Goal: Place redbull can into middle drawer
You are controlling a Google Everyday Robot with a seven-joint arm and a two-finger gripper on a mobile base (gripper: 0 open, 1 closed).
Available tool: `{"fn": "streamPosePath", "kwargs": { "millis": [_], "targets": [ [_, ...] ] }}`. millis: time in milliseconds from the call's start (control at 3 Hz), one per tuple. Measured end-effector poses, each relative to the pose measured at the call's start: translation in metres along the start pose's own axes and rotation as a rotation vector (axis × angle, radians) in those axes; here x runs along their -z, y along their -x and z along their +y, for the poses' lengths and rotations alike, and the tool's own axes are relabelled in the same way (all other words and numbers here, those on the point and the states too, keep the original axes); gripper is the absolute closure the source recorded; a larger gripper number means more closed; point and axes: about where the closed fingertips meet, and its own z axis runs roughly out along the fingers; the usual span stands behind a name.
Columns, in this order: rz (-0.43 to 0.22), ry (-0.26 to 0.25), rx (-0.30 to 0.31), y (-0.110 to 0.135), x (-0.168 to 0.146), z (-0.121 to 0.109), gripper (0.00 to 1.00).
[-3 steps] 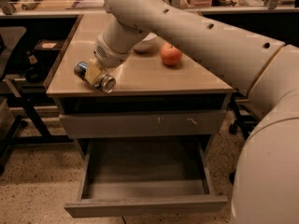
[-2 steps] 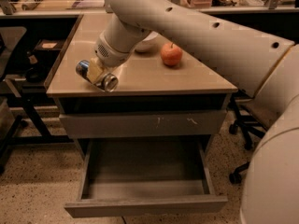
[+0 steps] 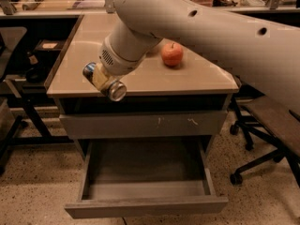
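Camera view gives me the gripper [image 3: 102, 78] at the front left edge of the counter [image 3: 201, 78], its pads pinching the redbull can [image 3: 115, 89] across the middle. The can lies sideways, one shiny end toward me, already over the edge. I judge it is held so because the middle drawer [image 3: 145, 205] stands pulled out directly below, past the shut scratched drawer front [image 3: 140, 124]. The apple [image 3: 172, 54] sits well apart, so it does not hinder lowering.
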Motion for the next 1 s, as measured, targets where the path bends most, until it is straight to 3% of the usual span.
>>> {"fn": "streamPosePath", "kwargs": {
  "millis": [333,667,1000],
  "targets": [
    [0.006,-0.015,-0.060,-0.032,0.012,0.019,1.00],
    [0.045,0.002,-0.152,-0.079,0.014,0.039,1.00],
    [0.045,0.002,-0.152,-0.079,0.014,0.039,1.00]
  ]
}}
